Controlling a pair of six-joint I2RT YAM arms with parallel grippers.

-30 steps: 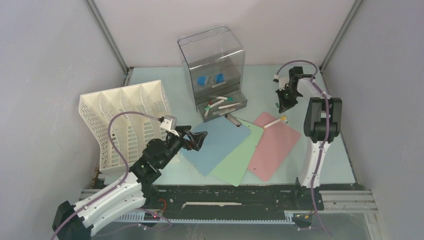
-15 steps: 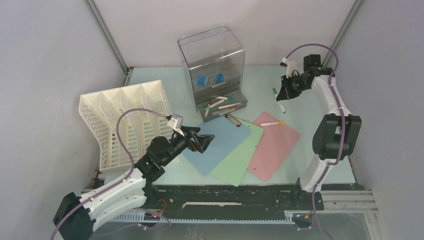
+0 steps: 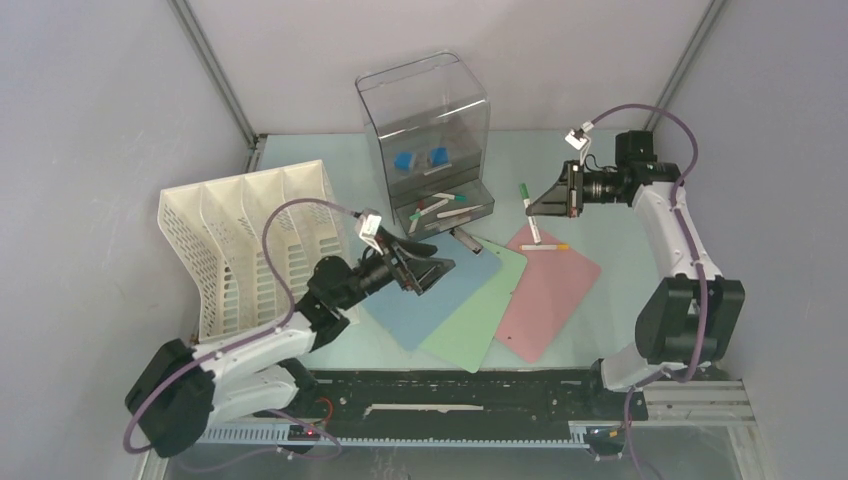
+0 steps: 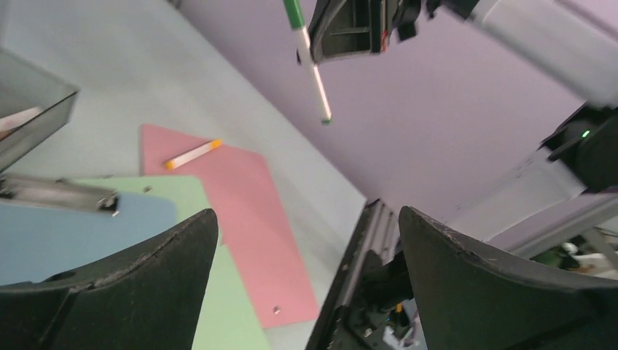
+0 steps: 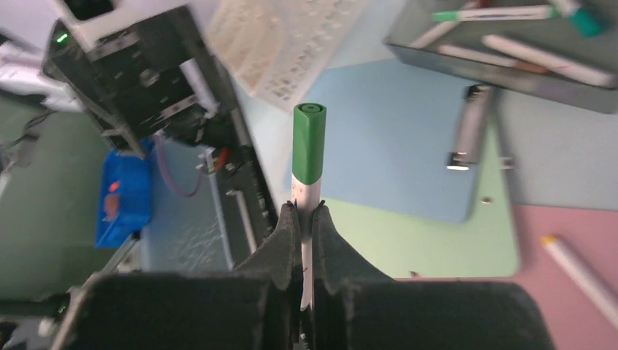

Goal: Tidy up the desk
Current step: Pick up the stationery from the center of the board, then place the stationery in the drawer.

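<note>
Desk (image 3: 600, 215): mint-green top, with a black rail (image 3: 480, 385) along its front edge. Left hand (image 3: 435, 270): jaws wide apart, nothing between them, poised over the blue sheet (image 3: 440, 300) near the desk's front centre. Right hand (image 3: 535, 205): pinched tight on a green-capped marker (image 3: 535, 232), held clear above the pink sheet (image 3: 545, 300) right of centre. An orange-capped marker (image 3: 548, 246) lies on that pink sheet.

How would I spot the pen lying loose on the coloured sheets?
Find the clear drawer box at the back of the desk; a pink sheet lies in front of it, to the right. Across that sheet's far end rests a white pen. Its orange tip sets it apart from the green-capped pen held in the right gripper.
</note>
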